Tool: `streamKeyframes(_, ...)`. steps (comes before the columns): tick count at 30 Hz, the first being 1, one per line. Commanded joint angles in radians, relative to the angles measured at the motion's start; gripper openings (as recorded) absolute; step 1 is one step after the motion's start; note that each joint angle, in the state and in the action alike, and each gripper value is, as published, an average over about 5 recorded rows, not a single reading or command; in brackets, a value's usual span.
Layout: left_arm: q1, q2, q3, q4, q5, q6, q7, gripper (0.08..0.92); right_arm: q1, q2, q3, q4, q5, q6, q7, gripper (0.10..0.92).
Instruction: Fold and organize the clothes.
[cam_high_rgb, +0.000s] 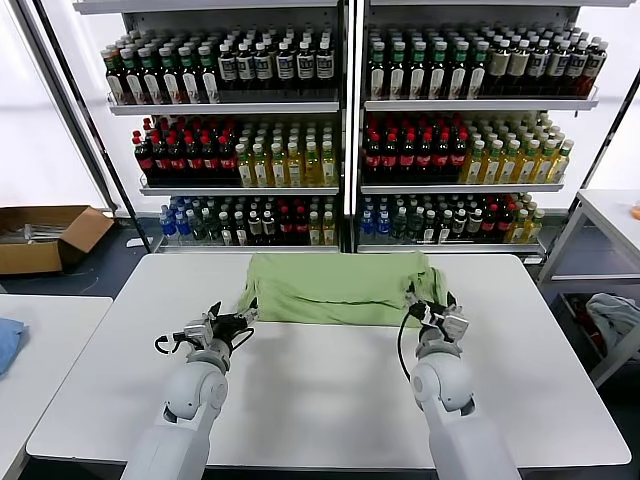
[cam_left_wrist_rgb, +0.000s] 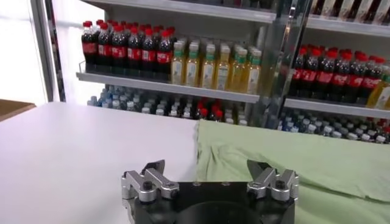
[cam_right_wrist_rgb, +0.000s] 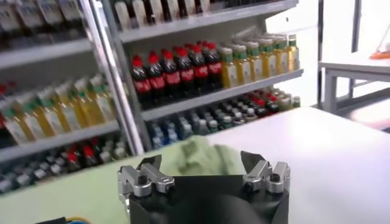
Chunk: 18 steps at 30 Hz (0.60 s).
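Head view: light green polo shirt (cam_high_rgb: 338, 288), partly folded, centre frame. Left gripper (cam_high_rgb: 232, 325) and right gripper (cam_high_rgb: 429, 305) at its lower corners, jaws spread, empty. Probably between folds; next, fresh hem grasps needed.

The shirt (cam_high_rgb: 335, 288) is soft, matt green cloth, lightly creased, lying on a smooth, matt white table (cam_high_rgb: 320, 400). Behind the table, glossy plastic bottles (cam_high_rgb: 290, 150) fill metal shelves (cam_high_rgb: 240, 106). Left of the table sits a dull brown cardboard box (cam_high_rgb: 45, 238).
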Motion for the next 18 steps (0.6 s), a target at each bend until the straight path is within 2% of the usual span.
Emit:
streamKeyframes(1,-0.005,0.007,0.004,0.026,0.023,0.007,0.001,0.823,-0.028,-0.050,0.006,-0.015,-0.043,-0.074,0.010,0.823)
streamKeyframes(12,-0.027,0.014,0.012,0.091,0.044,0.017,0.005,0.823,0.000,-0.019,-0.001,-0.067,-0.026,-0.101,0.023,0.814)
streamKeyframes(18,-0.039,0.010,0.016,0.114,0.044,0.032,0.004,0.823,0.012,0.011,0.001,-0.076,0.003,-0.111,0.044,0.680)
